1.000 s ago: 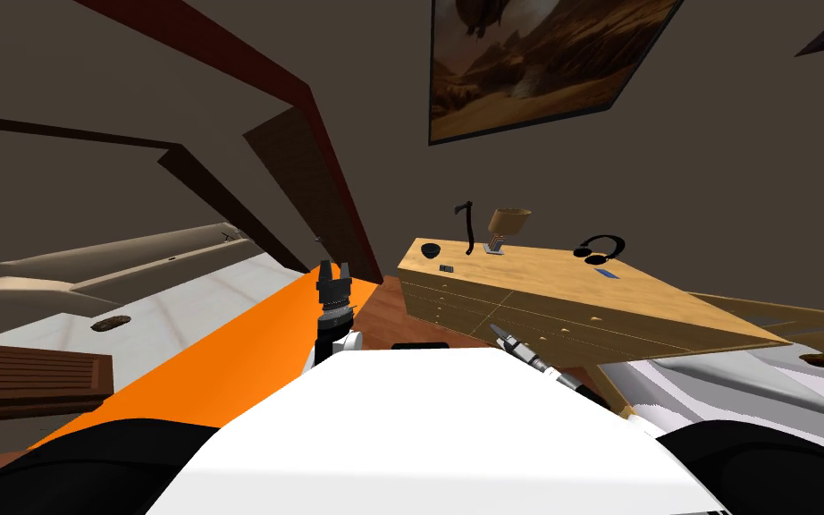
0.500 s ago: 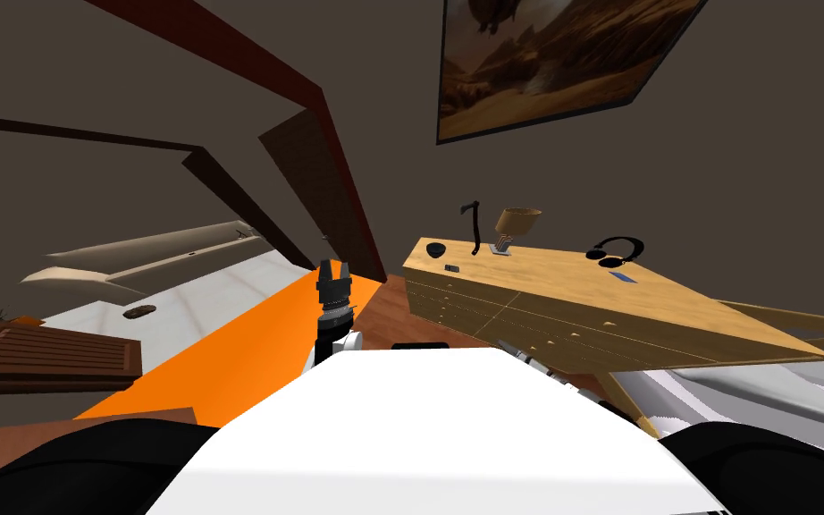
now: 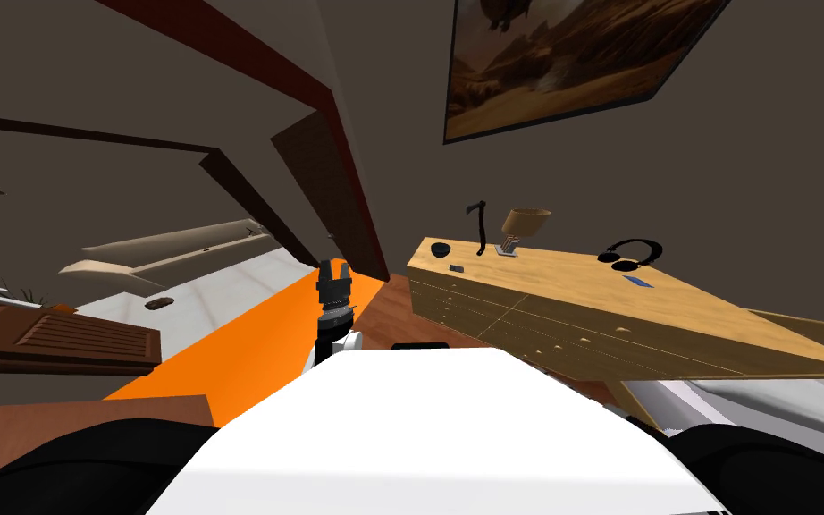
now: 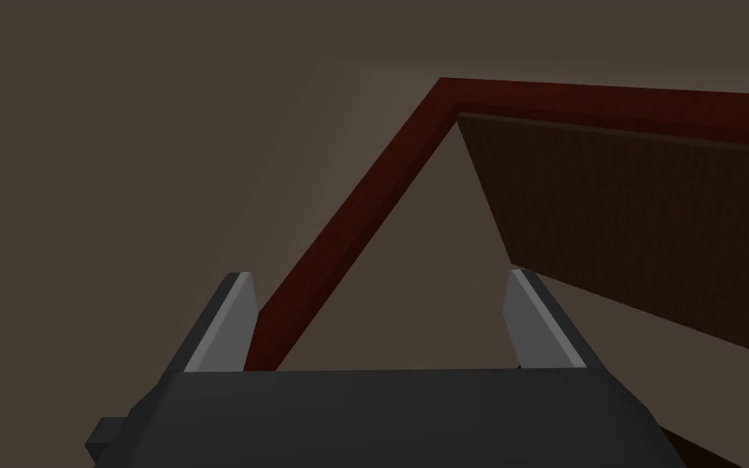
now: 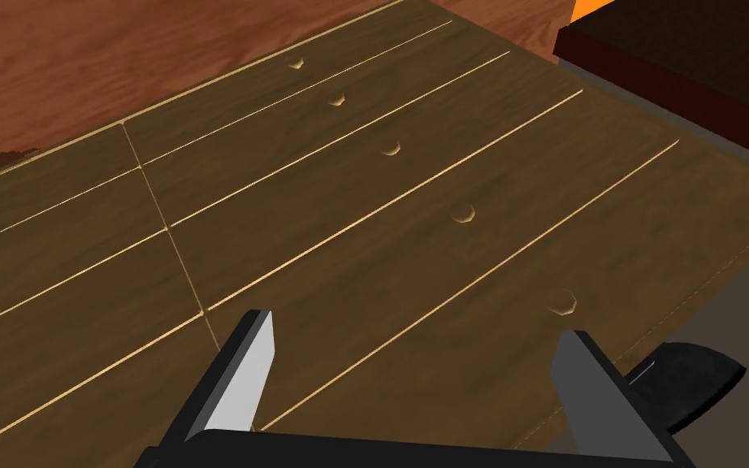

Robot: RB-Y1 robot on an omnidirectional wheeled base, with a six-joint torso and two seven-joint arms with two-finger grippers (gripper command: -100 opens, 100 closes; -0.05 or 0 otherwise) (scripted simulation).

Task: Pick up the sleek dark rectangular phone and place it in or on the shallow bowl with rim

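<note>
Both spread, empty: left gripper [image 4: 377, 278], right gripper [image 5: 417, 327] facing drawers [image 5: 365, 203]; head view: phone [image 3: 455, 267], bowl [image 3: 441, 249].

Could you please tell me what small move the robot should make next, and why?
Probably drive a little closer to the dresser: the phone lies beside the bowl at its far end, out of reach, and the open right gripper faces only the drawer fronts.

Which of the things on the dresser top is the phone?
Find the light wooden dresser under the big framed painting and go to its top's left end in the head view. There, beside the round dark bowl, lies the phone: small, dark, flat and rectangular, unlike the blue flat thing near the headphones.
</note>
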